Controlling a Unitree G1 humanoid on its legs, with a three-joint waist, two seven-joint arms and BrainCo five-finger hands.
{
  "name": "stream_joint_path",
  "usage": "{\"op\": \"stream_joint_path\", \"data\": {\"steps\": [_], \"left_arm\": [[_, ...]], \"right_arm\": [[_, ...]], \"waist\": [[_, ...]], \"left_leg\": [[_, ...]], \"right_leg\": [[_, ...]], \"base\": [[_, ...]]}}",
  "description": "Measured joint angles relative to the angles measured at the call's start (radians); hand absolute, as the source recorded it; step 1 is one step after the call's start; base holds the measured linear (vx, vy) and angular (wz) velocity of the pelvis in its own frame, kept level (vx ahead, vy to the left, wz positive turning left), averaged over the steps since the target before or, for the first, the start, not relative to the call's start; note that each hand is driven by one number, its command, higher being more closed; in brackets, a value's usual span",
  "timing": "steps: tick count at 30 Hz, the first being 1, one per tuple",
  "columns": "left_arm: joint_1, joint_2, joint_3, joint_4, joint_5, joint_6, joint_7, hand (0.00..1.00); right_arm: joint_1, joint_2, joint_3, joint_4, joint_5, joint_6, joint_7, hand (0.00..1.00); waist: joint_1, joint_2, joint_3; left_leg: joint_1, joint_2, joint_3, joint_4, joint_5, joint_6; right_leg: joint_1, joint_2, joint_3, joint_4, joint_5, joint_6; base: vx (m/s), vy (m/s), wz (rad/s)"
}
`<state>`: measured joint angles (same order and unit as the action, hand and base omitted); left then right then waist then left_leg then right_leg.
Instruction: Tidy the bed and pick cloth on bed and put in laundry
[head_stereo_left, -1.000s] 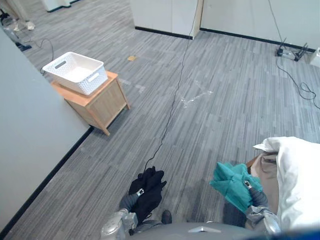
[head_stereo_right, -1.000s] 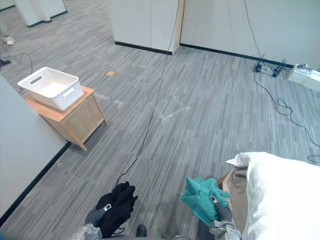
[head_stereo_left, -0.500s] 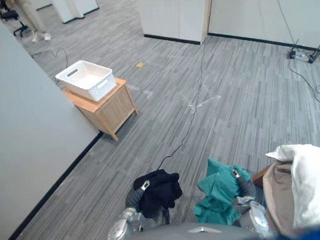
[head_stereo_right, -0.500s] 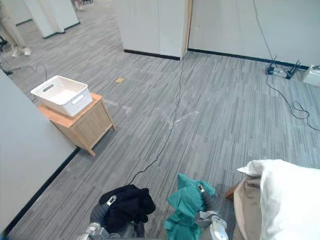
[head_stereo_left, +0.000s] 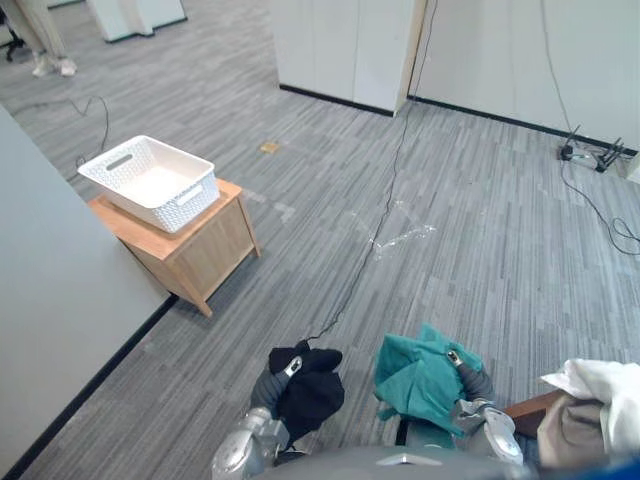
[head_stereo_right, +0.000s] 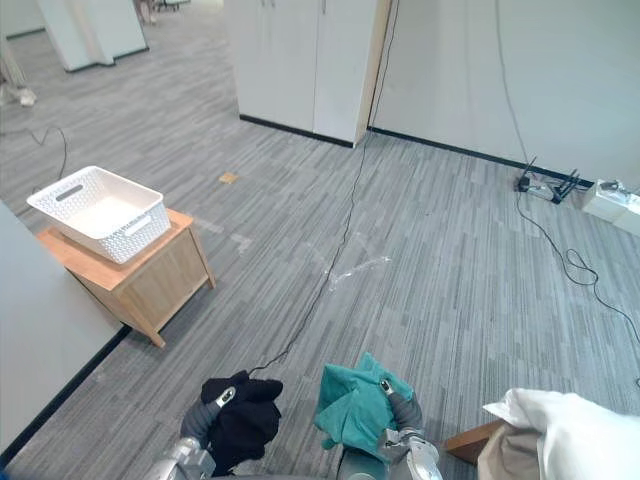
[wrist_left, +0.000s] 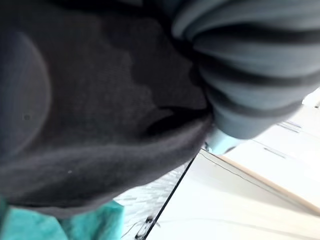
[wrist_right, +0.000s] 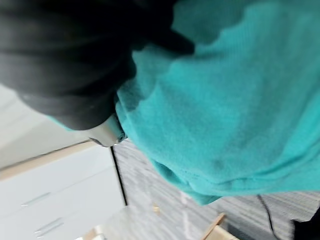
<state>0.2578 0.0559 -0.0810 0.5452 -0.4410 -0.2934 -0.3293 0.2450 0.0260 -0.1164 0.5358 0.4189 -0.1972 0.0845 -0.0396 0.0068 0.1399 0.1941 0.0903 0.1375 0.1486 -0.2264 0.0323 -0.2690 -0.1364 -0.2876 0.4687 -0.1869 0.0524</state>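
Black cloth (head_stereo_left: 312, 388) hides much of left hand (head_stereo_left: 270, 386); teal cloth (head_stereo_left: 418, 376), the right hand (head_stereo_left: 472, 381); bed (head_stereo_left: 603, 398) cut off.

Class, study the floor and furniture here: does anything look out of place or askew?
A small tan scrap lies on the grey floor beyond the wooden cabinet, and crinkled clear tape is stuck mid-floor.

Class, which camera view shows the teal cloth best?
The left eye view: nearly all the teal cloth shows, bunched in the right hand. The right eye view shows much the same; the right wrist view a close fold; the left wrist view a corner.
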Motion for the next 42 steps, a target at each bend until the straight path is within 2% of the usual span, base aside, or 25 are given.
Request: {"op": "stream_joint_path", "data": {"steps": [2,3,4,7,9,11,12,13,14,16,18,21,22,23,24,25,26,27,30,32,33,34,36,39,42], "left_arm": [[0.001,-0.001,0.002,-0.002,0.002,0.002,-0.011,1.00],[0.004,-0.004,0.004,0.003,0.004,0.007,-0.013,1.00],[0.011,-0.021,0.001,-0.001,0.017,0.008,-0.017,1.00],[0.015,-0.043,0.001,-0.009,0.023,0.005,-0.016,1.00],[0.022,-0.051,0.001,-0.014,0.022,0.005,-0.017,1.00],[0.039,-0.071,0.004,-0.018,0.021,0.013,-0.020,1.00],[0.059,-0.075,0.004,-0.052,0.014,0.013,-0.023,1.00],[0.065,-0.074,0.006,-0.054,-0.003,0.018,-0.029,1.00],[0.091,-0.083,0.003,-0.051,-0.007,0.018,-0.040,1.00],[0.098,-0.090,-0.005,-0.051,-0.007,0.018,-0.050,1.00],[0.090,-0.081,-0.023,-0.063,-0.002,0.013,-0.057,1.00],[0.085,-0.086,-0.036,-0.072,-0.014,0.013,-0.050,1.00],[0.081,-0.086,-0.038,-0.073,-0.020,0.013,-0.043,1.00],[0.070,-0.085,-0.046,-0.073,-0.022,0.015,-0.020,1.00],[0.068,-0.085,-0.048,-0.073,-0.022,0.015,-0.017,1.00],[0.059,-0.078,-0.067,-0.071,-0.031,0.015,-0.010,1.00],[0.053,-0.066,-0.075,-0.068,-0.043,0.018,-0.008,1.00],[0.038,-0.061,-0.082,-0.053,-0.043,0.021,-0.003,1.00],[-0.010,-0.051,-0.109,-0.043,-0.049,0.023,0.011,1.00],[0.000,-0.047,-0.109,-0.043,-0.050,0.023,0.016,1.00],[0.006,-0.042,-0.109,-0.044,-0.049,0.023,0.024,1.00],[0.002,-0.040,-0.109,-0.045,-0.049,0.023,0.028,1.00],[0.007,-0.024,-0.113,-0.049,-0.048,0.027,0.040,1.00],[-0.012,-0.005,-0.112,-0.073,-0.050,0.061,0.078,1.00],[-0.032,0.003,-0.112,-0.078,-0.049,0.093,0.077,1.00]], "right_arm": [[0.013,0.000,0.000,-0.039,0.017,0.000,-0.019,1.00],[0.026,0.002,0.000,-0.060,0.030,0.000,-0.021,1.00],[0.016,-0.004,-0.005,-0.090,0.036,0.001,-0.021,1.00],[0.035,0.011,-0.007,-0.189,0.040,0.006,-0.007,1.00],[0.044,0.017,0.008,-0.216,0.040,0.008,0.008,1.00],[0.025,0.019,0.010,-0.236,0.038,0.031,0.032,1.00],[0.038,0.022,0.011,-0.266,0.034,0.038,0.046,1.00],[0.049,0.019,0.018,-0.267,0.024,0.062,0.069,1.00],[0.051,0.004,0.020,-0.254,0.005,0.086,0.073,1.00],[0.041,-0.004,0.016,-0.253,-0.011,0.095,0.075,1.00],[0.001,-0.022,0.012,-0.197,-0.011,0.107,0.085,1.00],[-0.063,-0.060,0.021,-0.149,-0.011,0.133,0.101,1.00],[-0.076,-0.066,0.025,-0.145,-0.011,0.136,0.103,1.00],[-0.096,-0.065,0.019,-0.127,-0.011,0.137,0.104,1.00],[-0.096,-0.065,0.018,-0.126,-0.010,0.136,0.104,1.00],[-0.094,-0.063,0.017,-0.123,-0.011,0.136,0.103,1.00],[-0.085,-0.061,0.020,-0.115,-0.011,0.136,0.103,1.00],[-0.081,-0.036,0.018,-0.093,-0.011,0.134,0.099,1.00],[-0.078,-0.036,0.015,-0.064,-0.028,0.132,0.087,1.00],[-0.074,-0.024,0.015,-0.066,-0.050,0.132,0.081,1.00],[-0.060,-0.026,0.017,-0.069,-0.050,0.132,0.081,1.00],[-0.052,-0.026,0.032,-0.070,-0.051,0.132,0.081,1.00],[-0.040,-0.027,0.045,-0.083,-0.051,0.132,0.083,1.00],[0.012,-0.028,0.049,-0.122,-0.049,0.122,0.094,1.00],[0.069,-0.029,0.046,-0.139,-0.034,0.099,0.106,1.00]], "waist": [[0.000,-0.009,0.009],[0.006,0.005,0.023],[0.024,0.052,0.031],[0.018,0.048,0.037],[0.024,0.039,0.033],[0.035,0.087,0.027],[0.027,0.057,0.023],[0.028,0.057,0.031],[0.038,0.060,0.021],[0.038,0.044,0.026],[0.052,0.021,0.045],[0.062,0.026,0.049],[0.061,0.026,0.049],[0.061,0.035,0.045],[0.062,0.039,0.044],[0.064,0.045,0.042],[0.081,0.036,0.040],[0.080,0.005,0.035],[0.082,-0.010,0.033],[0.084,-0.016,0.029],[0.080,-0.016,0.025],[0.085,-0.028,0.022],[0.077,-0.024,0.020],[0.026,-0.025,0.017],[-0.001,-0.014,0.023]], "left_leg": [[0.051,0.008,-0.012,0.001,-0.051,-0.071],[0.085,0.028,-0.010,0.016,-0.097,-0.111],[0.086,0.072,0.004,0.037,-0.102,-0.111],[0.108,0.105,0.008,0.099,-0.068,-0.119],[0.089,0.127,-0.021,0.205,-0.052,-0.105],[-0.030,0.211,-0.076,0.425,0.013,-0.048],[-0.112,0.206,-0.104,0.609,0.070,-0.051],[-0.180,0.235,-0.142,0.772,0.189,-0.063],[-0.240,0.241,-0.146,0.870,0.209,-0.052],[-0.313,0.211,-0.137,0.938,0.142,-0.052],[-0.386,0.096,-0.069,0.852,0.032,-0.068],[-0.395,-0.044,0.026,0.474,-0.004,-0.076],[-0.399,-0.072,0.051,0.351,0.020,-0.070],[-0.405,-0.114,0.090,0.042,0.164,-0.062],[-0.411,-0.114,0.096,0.014,0.181,-0.060],[-0.430,-0.112,0.104,-0.023,0.265,-0.031],[-0.429,-0.117,0.110,-0.013,0.331,0.052],[-0.416,-0.151,0.119,-0.017,0.312,0.093],[-0.381,-0.179,0.100,0.005,0.250,0.139],[-0.305,-0.192,0.091,0.004,0.197,0.140],[-0.248,-0.192,0.068,-0.010,0.157,0.135],[-0.196,-0.200,0.053,-0.026,0.126,0.133],[-0.121,-0.199,0.012,-0.044,0.087,0.130],[-0.046,-0.190,-0.105,-0.053,0.043,0.124],[0.016,-0.145,-0.220,-0.033,-0.003,0.109]], "right_leg": [[0.020,-0.017,0.000,-0.268,0.202,0.007],[0.055,0.009,-0.022,-0.274,0.298,-0.090],[0.055,0.043,-0.032,-0.224,0.255,-0.105],[0.037,0.035,-0.047,-0.047,0.087,-0.109],[0.054,0.059,-0.057,-0.035,0.041,-0.128],[0.112,0.111,-0.099,-0.059,-0.012,-0.092],[0.118,0.087,-0.062,0.074,-0.069,-0.085],[0.165,0.116,-0.042,0.051,-0.159,-0.106],[0.202,0.132,-0.046,0.014,-0.165,-0.119],[0.245,0.132,-0.038,-0.027,-0.164,-0.125],[0.339,0.100,-0.022,-0.140,-0.130,-0.158],[0.458,0.074,-0.008,-0.254,-0.101,-0.138],[0.485,0.073,-0.006,-0.277,-0.098,-0.133],[0.539,0.093,0.003,-0.338,-0.089,-0.110],[0.546,0.099,0.004,-0.347,-0.089,-0.104],[0.578,0.116,0.012,-0.376,-0.097,-0.082],[0.608,0.115,0.023,-0.396,-0.106,-0.066],[0.624,0.087,0.024,-0.401,-0.098,-0.047],[0.591,0.049,0.044,-0.268,-0.027,0.035],[0.517,0.017,0.055,-0.007,0.048,0.071],[0.447,-0.005,0.059,0.186,0.159,0.100],[0.357,-0.050,0.058,0.404,0.166,0.087],[0.218,-0.078,0.053,0.586,0.059,0.016],[0.044,-0.079,0.053,0.524,-0.038,0.012],[-0.029,-0.069,0.035,0.244,-0.050,0.017]], "base": [[0.45,-0.307,0.51],[0.43,-0.300,-0.03],[0.40,-0.287,-0.12],[0.32,-0.283,0.15],[0.21,-0.270,-0.11],[0.30,-0.254,-0.21],[0.37,-0.159,0.01],[0.41,-0.151,-0.07],[0.33,-0.131,-0.11],[0.31,-0.084,0.01],[0.38,-0.103,0.03],[0.44,-0.016,-0.22],[0.58,0.047,-0.24],[0.49,0.043,-0.19],[0.50,0.065,-0.22],[0.32,0.081,-0.24],[0.55,0.108,-0.09],[0.66,0.129,0.06],[0.52,0.123,0.27],[0.56,0.160,0.25],[0.63,0.130,0.27],[0.53,0.078,0.29],[0.53,0.040,0.45],[0.46,-0.078,1.14],[0.49,-0.204,1.20]]}}
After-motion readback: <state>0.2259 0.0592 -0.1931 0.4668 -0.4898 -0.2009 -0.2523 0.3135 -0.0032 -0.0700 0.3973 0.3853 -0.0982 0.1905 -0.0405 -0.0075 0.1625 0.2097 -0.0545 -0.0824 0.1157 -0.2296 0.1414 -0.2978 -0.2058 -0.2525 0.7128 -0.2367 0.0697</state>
